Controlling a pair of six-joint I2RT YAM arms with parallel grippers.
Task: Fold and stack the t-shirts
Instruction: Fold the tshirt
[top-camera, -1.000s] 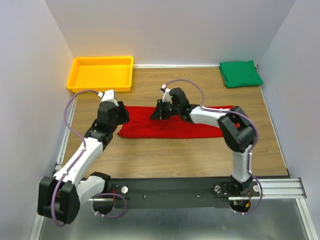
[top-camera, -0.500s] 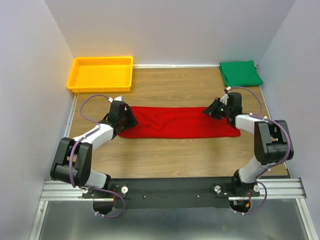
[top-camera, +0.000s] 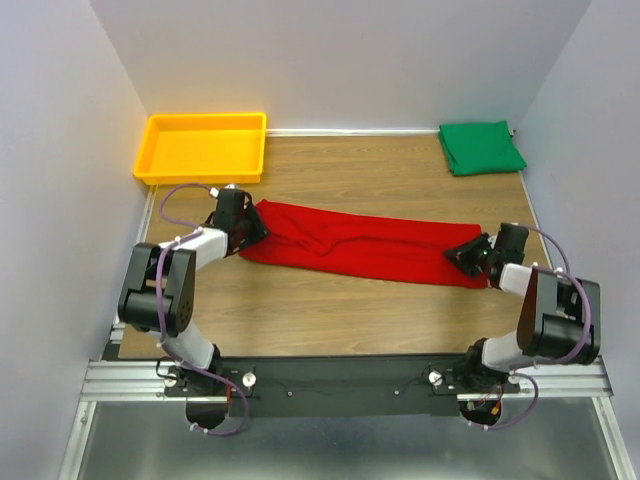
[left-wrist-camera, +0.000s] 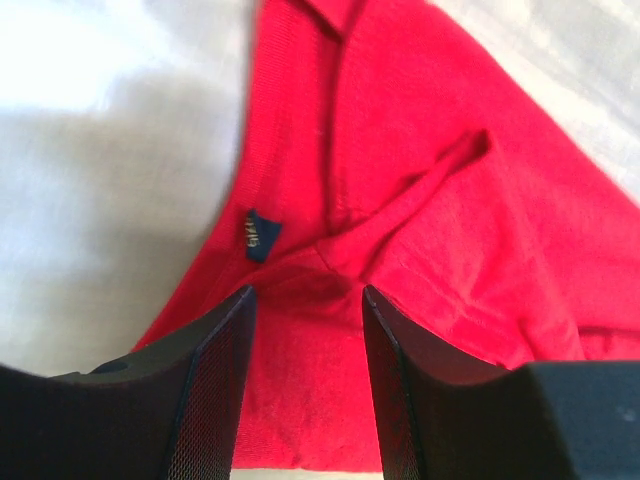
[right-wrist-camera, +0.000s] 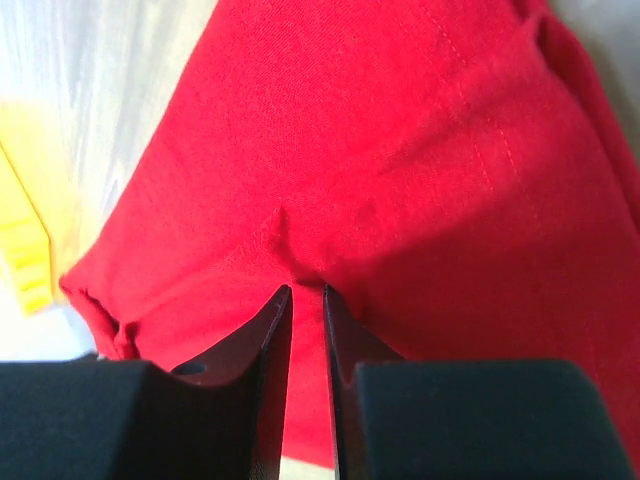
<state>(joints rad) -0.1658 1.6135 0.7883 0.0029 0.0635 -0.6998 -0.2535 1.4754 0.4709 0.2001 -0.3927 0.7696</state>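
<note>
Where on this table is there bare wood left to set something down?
Two free patches: the back strip of the table between yellow tray and folded green t-shirt, and the front strip between red t-shirt and metal rail. The middle is crowded: the red t-shirt spans it, left claw at one end, right claw at the other.

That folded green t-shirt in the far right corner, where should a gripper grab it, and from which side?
Probably the near edge of the green t-shirt, coming in over the open table. It lies flat and folded, tucked into the far right corner, so only its near and left edges look free.
</note>
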